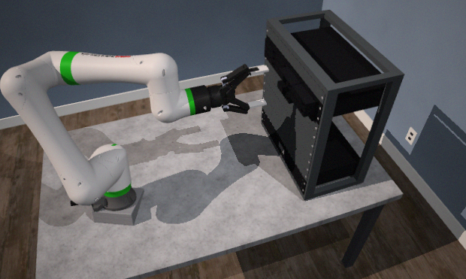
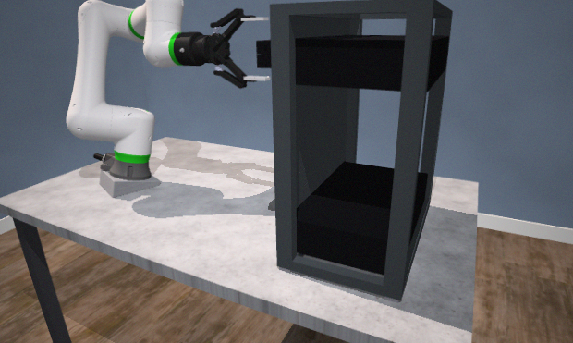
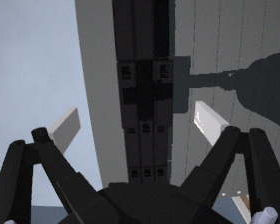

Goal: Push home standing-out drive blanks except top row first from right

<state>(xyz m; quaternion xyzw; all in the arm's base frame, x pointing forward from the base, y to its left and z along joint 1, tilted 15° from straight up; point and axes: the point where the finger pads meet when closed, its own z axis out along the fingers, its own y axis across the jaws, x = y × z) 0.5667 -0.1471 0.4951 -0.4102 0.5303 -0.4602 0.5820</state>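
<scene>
The dark grey rack (image 1: 331, 100) stands on the right of the table, its front facing my arm. The black storage chassis (image 3: 144, 76) sits in the upper part of that front. Some of its drive blanks (image 1: 297, 90) stand out from the face as dark blocks; they also show from the side in the exterior view (image 2: 263, 54). I can tell the single blanks apart in the wrist view. My gripper (image 1: 259, 86) is wide open and empty. It is level with the chassis, with its white fingertips close to the rack front, one above and one below the blanks (image 2: 259, 49). The wrist view looks between the fingers at the chassis.
A second black unit (image 2: 356, 225) fills the bottom of the rack. The arm's base (image 1: 114, 209) is fixed at the table's left. The rack stands close to the table's right edge (image 1: 391, 183). A wall is behind the table.
</scene>
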